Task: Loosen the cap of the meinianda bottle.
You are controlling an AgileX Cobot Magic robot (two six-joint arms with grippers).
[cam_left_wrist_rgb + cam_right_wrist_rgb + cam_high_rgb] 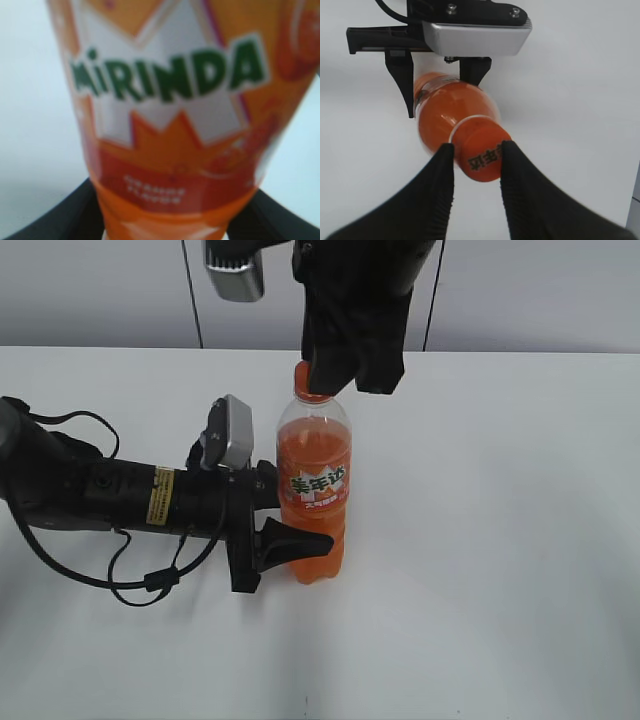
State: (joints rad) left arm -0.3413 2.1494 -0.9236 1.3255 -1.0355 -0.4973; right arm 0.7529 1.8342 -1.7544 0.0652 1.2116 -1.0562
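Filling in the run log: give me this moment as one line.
stage: cap grip | left gripper: clamps meinianda bottle, upright on table | right gripper: jaws on cap

the meinianda bottle is clear glossy plastic with a shiny printed orange label, its cap smooth orange plastic, the right gripper fingers matt black plastic, the left wrist camera housing brushed silver, and the table matt white.
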